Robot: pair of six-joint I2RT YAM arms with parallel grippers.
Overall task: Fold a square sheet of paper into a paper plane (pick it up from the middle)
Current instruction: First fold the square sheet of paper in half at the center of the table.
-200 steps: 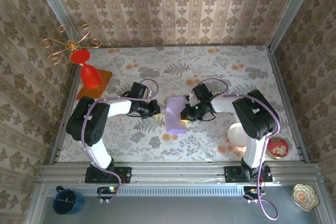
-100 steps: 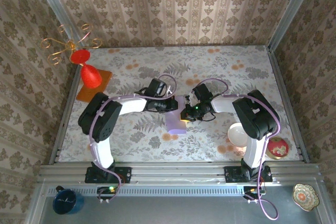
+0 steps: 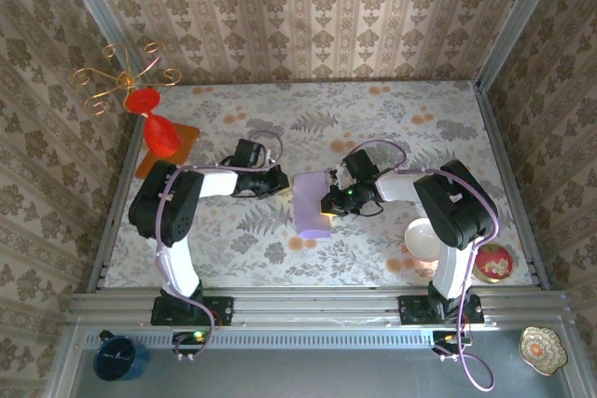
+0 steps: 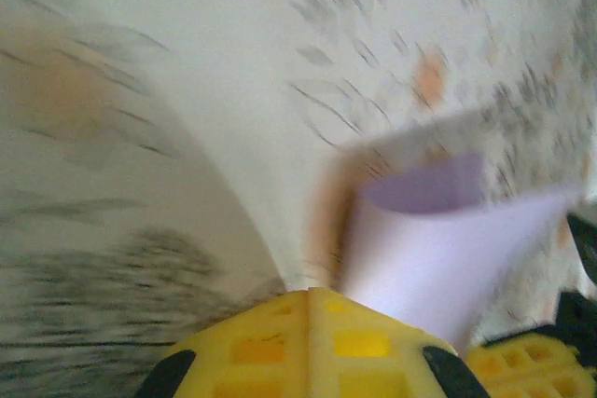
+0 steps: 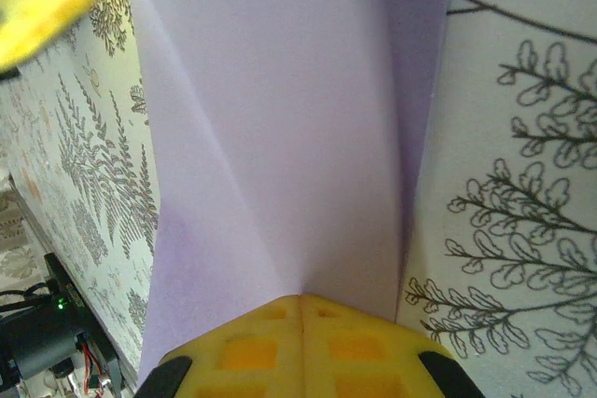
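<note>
A tabletop covered in pale cloth printed with grey ferns and orange blossoms sits evenly lit between walls of beige damask wallpaper, with grey metal corner posts and a ribbed metal rail along its near edge.

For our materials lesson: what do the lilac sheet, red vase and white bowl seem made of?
Lilac sheet: thin matte paper; it curls and holds sharp creases. Red vase: probably glass or glossy plastic, judging by its smooth, shiny surface. White bowl: likely glazed ceramic, perhaps plastic; it looks smooth, plain and faintly shiny.
</note>
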